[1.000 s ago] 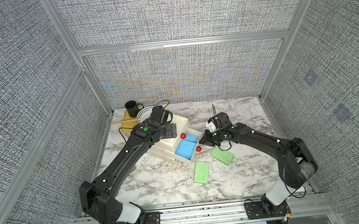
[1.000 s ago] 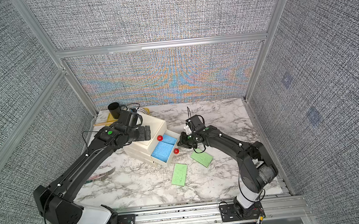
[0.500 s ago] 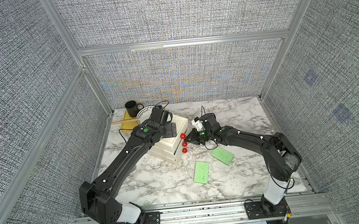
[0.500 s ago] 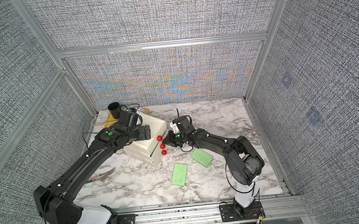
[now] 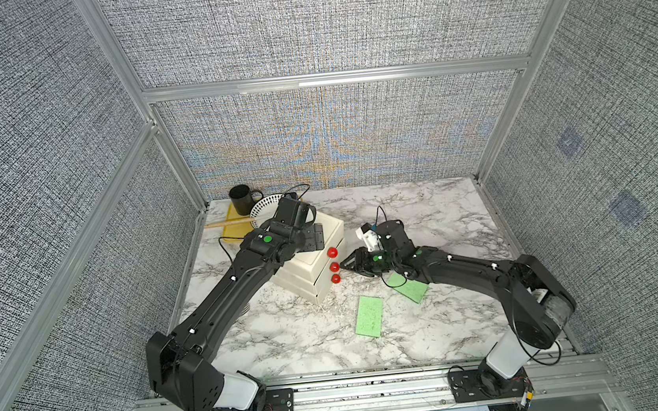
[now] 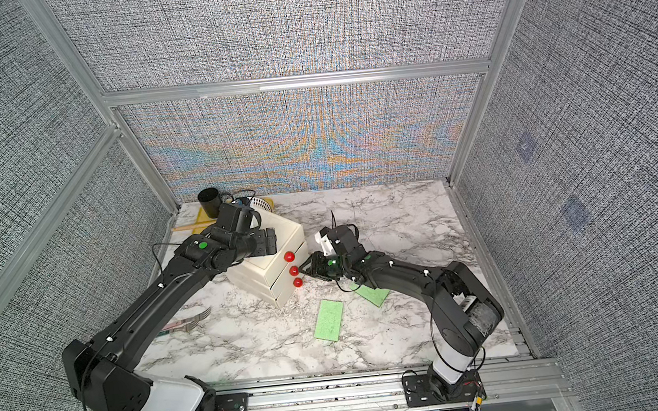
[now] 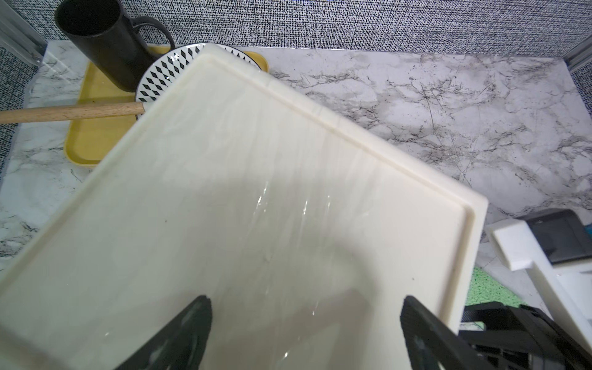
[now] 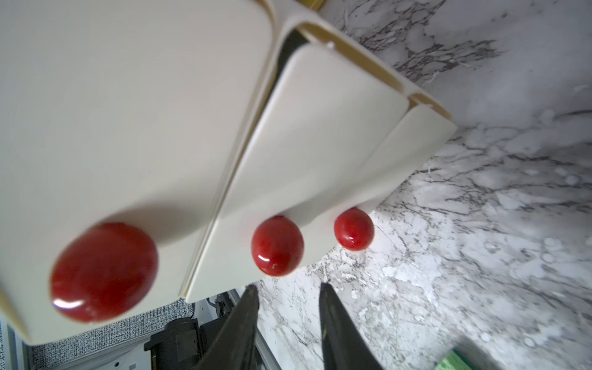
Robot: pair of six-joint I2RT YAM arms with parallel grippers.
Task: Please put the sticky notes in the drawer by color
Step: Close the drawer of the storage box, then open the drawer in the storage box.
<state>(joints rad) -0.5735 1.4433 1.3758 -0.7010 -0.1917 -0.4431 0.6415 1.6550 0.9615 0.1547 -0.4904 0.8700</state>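
At centre frame the middle drawer is now shut, the right hand parted, empty, off its knob; two green sticky notes wait.

The left arm stretches from its base at the near edge diagonally forward and toward the middle, with its wrist bent over at the far end. The left gripper slants steeply down, its jaws spread wide and holding nothing. The right arm runs low from its base, forearm extended toward the robot's left. The right gripper points the same way, its two dark fingers parted by a narrow gap, with nothing between them.
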